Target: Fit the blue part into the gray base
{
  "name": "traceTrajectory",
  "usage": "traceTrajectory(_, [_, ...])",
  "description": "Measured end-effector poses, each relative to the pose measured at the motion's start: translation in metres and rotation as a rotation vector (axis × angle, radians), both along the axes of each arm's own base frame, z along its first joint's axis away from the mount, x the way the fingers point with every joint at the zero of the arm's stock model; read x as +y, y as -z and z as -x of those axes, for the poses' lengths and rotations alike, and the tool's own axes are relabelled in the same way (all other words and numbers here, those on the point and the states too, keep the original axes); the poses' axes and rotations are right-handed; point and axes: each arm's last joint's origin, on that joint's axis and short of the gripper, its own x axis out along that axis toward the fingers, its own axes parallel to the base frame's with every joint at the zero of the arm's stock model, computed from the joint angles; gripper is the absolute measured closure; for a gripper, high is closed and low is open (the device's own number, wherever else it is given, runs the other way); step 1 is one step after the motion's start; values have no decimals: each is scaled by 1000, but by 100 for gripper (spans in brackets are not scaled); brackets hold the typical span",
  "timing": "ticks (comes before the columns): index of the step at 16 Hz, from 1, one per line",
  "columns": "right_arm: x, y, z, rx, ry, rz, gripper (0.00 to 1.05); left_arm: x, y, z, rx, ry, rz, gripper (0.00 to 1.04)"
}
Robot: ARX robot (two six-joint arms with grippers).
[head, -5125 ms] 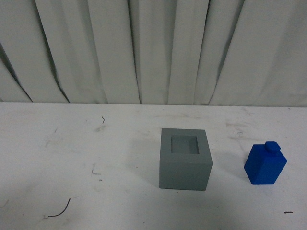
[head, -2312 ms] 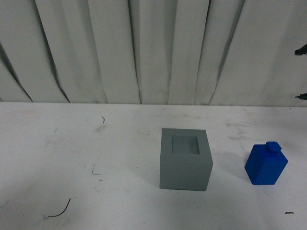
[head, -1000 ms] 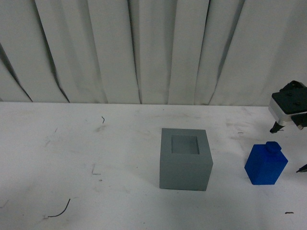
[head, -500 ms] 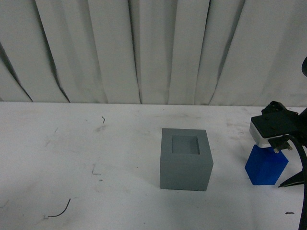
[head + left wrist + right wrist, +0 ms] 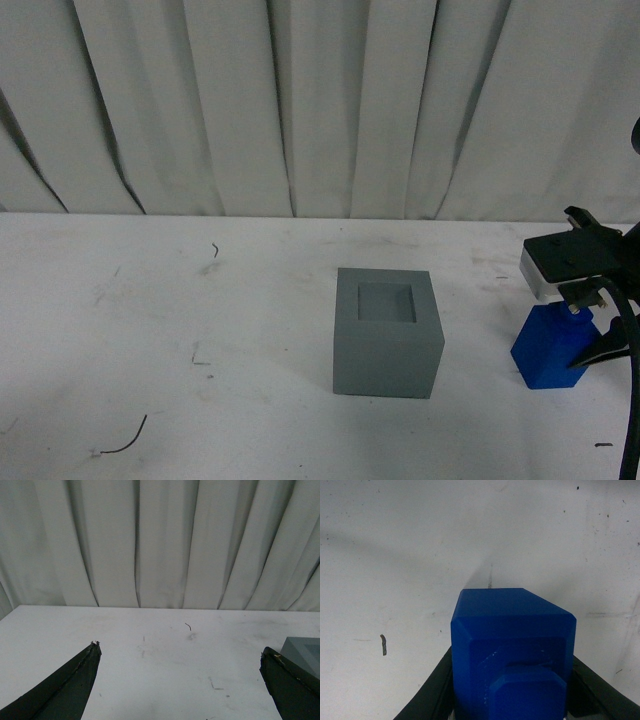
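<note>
The gray base (image 5: 387, 332), a matte cube with a square recess in its top, stands at the middle of the white table. The blue part (image 5: 548, 347) stands on the table to its right. My right gripper (image 5: 580, 330) comes down over the blue part and is shut on it; bits of its top and right side are hidden behind the gripper. In the right wrist view the blue part (image 5: 512, 645) fills the space between the black fingers (image 5: 432, 690), its knob toward the camera. My left gripper (image 5: 180, 680) is open and empty over bare table; a corner of the gray base (image 5: 306, 652) shows beside one finger.
A white table (image 5: 200, 300) with small dark scuffs and a thin dark thread (image 5: 125, 440) near the front left. A pleated white curtain (image 5: 300, 100) hangs behind the table's far edge.
My right arm came in from the right, dropped onto the blue part and closed on it. The blue part and the gray base have stayed in place.
</note>
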Motion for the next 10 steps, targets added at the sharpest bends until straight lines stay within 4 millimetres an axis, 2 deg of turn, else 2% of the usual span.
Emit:
traceTrajectory(3, [2, -2, 3, 37, -2, -9, 58, 0, 0, 0, 0, 0, 0, 7])
traceTrajectory(5, [8, -10, 2, 54, -9, -27, 58, 0, 0, 0, 0, 0, 0, 7])
traceTrajectory(7, [20, -42, -4, 18, -17, -64, 58, 0, 0, 0, 0, 0, 0, 7])
traceTrajectory(9, [45, -80, -3, -25, -57, -95, 58, 0, 0, 0, 0, 0, 0, 7])
traceTrajectory(10, [55, -92, -2, -33, -70, -104, 58, 0, 0, 0, 0, 0, 0, 7])
